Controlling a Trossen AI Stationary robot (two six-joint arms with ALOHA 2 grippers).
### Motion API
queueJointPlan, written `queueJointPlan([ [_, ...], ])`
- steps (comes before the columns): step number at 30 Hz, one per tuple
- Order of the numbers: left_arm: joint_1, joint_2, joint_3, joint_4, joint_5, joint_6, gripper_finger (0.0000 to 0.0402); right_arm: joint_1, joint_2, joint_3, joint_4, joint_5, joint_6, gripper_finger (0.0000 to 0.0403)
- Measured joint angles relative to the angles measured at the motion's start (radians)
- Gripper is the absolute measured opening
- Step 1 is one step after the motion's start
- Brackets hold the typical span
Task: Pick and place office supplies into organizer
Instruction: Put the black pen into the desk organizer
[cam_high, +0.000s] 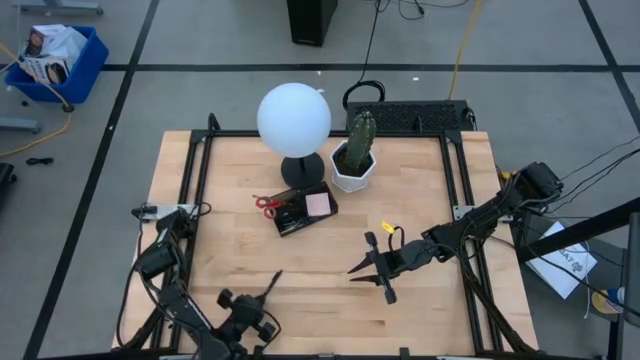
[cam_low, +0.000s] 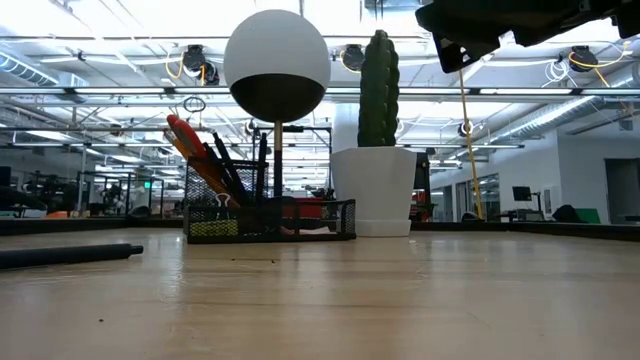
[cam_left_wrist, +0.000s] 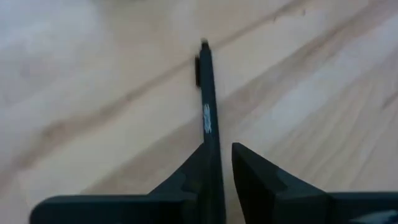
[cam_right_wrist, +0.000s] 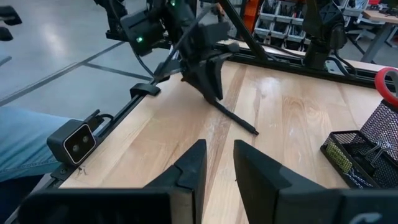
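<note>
The left end effector (cam_high: 272, 283) sits low over the near edge of the wooden counter (cam_high: 420, 230), its fingers slightly open around a slim black pen (cam_left_wrist: 206, 106). In the left wrist view the pen runs out from between the two fingers (cam_left_wrist: 193, 171) and lies along the wood, its clip end pointing away. From the right wrist view the same pen (cam_right_wrist: 236, 118) slants down from that end effector (cam_right_wrist: 208, 81) with its far tip touching the counter.

The right end effector (cam_high: 372, 262) hangs above the middle of the counter, well apart from the organizer. Its fingers (cam_right_wrist: 189, 168) stand slightly parted with a narrow gap between them, and nothing lies in that gap.

The organizer (cam_high: 303, 210), a small black mesh tray, stands toward the back of the counter just in front of the lamp base (cam_high: 302, 170) and near the white cactus pot (cam_high: 353, 172). A pink sticky-note pad (cam_high: 318, 204) lies in its right part. The red-handled scissors (cam_high: 267, 203) stick out at its left end. In the low view the organizer (cam_low: 270, 220) holds the scissors (cam_low: 195, 150) and several dark pens (cam_low: 228, 170) leaning upright to the left, with the white lamp globe (cam_low: 277, 60) and the cactus (cam_low: 379, 90) rising behind it. A small yellow tag (cam_high: 387, 228) shows near the right arm.
</note>
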Motion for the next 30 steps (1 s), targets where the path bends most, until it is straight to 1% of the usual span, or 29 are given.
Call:
queueJointPlan([
  [4, -0.001, -0.004, -0.048, 0.11, 0.003, 0.019, 0.0094, 0.0, 0.0, 0.0, 0.001, 0.0, -0.001, 0.0073],
  [5, 0.0, -0.004, -0.059, 0.126, 0.028, 0.003, 0.0101, 0.0, 0.0, -0.001, 0.001, 0.0, -0.001, 0.0073],
  [7, -0.002, -0.008, -0.087, 0.156, 0.042, -0.017, 0.0112, 0.0, 0.0, -0.001, 0.002, 0.0, -0.001, 0.0073],
  [11, -0.009, -0.012, -0.146, 0.232, 0.046, -0.035, 0.012, 0.0, 0.0, -0.001, 0.001, 0.0, 0.0, 0.0073],
  [15, -0.012, -0.015, -0.179, 0.275, 0.03, -0.035, 0.0102, 0.0, 0.0, -0.014, 0.017, 0.0, -0.001, 0.0073],
  [21, -0.012, -0.009, -0.182, 0.282, -0.02, -0.035, 0.0037, -0.013, 0.001, -0.029, 0.016, 0.0, -0.001, 0.0073],
  [25, -0.01, -0.009, -0.183, 0.283, -0.041, -0.035, 0.0033, -0.021, 0.001, -0.029, 0.016, 0.0, 0.0, 0.0073],
  [30, -0.005, -0.003, -0.185, 0.299, -0.135, -0.035, 0.0034, -0.028, 0.001, -0.029, 0.001, 0.0, 0.0, 0.0073],
])
